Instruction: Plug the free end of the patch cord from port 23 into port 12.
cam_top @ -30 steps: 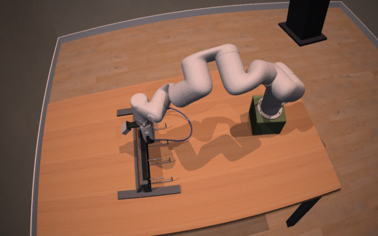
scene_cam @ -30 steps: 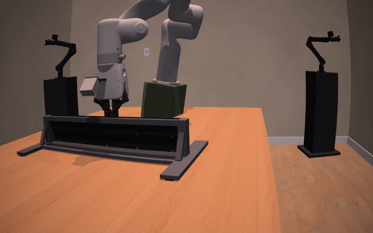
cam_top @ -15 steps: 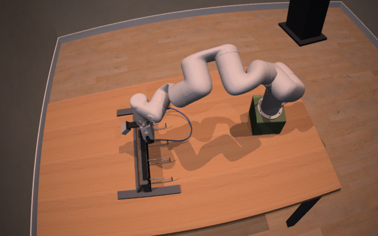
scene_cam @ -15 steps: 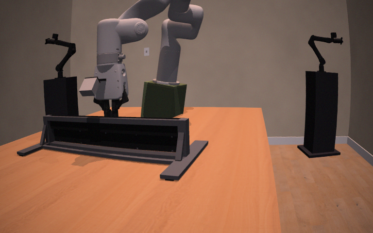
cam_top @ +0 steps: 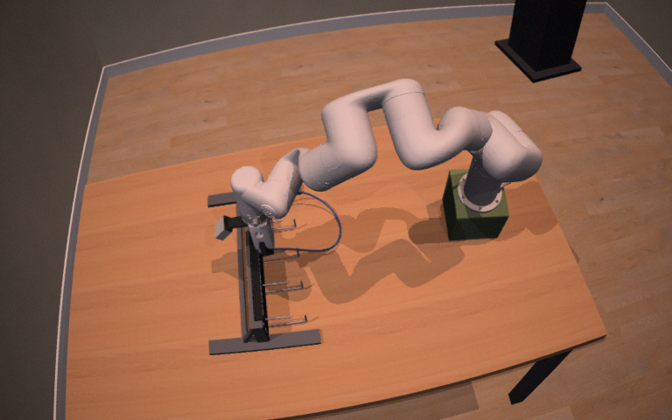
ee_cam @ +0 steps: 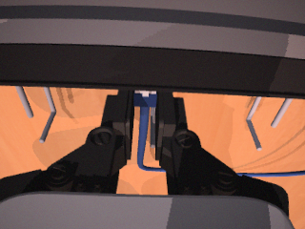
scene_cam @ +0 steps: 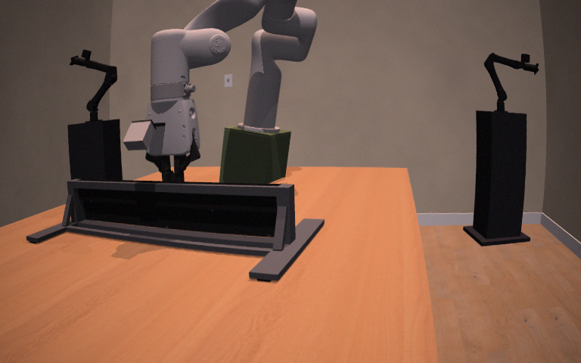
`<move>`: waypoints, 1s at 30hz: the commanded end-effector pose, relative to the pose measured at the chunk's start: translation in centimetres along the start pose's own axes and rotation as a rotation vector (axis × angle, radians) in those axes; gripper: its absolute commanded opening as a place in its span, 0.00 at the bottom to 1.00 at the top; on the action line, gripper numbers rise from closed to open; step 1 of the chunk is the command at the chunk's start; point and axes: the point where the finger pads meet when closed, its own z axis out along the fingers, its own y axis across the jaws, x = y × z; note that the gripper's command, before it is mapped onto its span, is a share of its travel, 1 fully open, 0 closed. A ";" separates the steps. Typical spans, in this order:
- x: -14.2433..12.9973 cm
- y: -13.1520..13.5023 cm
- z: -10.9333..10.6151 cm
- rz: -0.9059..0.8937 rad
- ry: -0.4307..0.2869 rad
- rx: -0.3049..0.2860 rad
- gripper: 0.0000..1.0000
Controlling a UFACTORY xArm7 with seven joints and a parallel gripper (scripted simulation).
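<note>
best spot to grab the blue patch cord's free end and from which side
By the plug body, from above, as the gripper grips it now: fingers on its two flanks, cord trailing back between them. That leaves the nose free toward the rack.
</note>
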 end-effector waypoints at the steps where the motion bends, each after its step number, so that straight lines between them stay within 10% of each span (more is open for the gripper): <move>1: 0.4 0.0 -0.3 0.000 0.007 -0.001 0.00; 30: 0.7 0.0 -0.4 0.000 -0.013 -0.001 0.00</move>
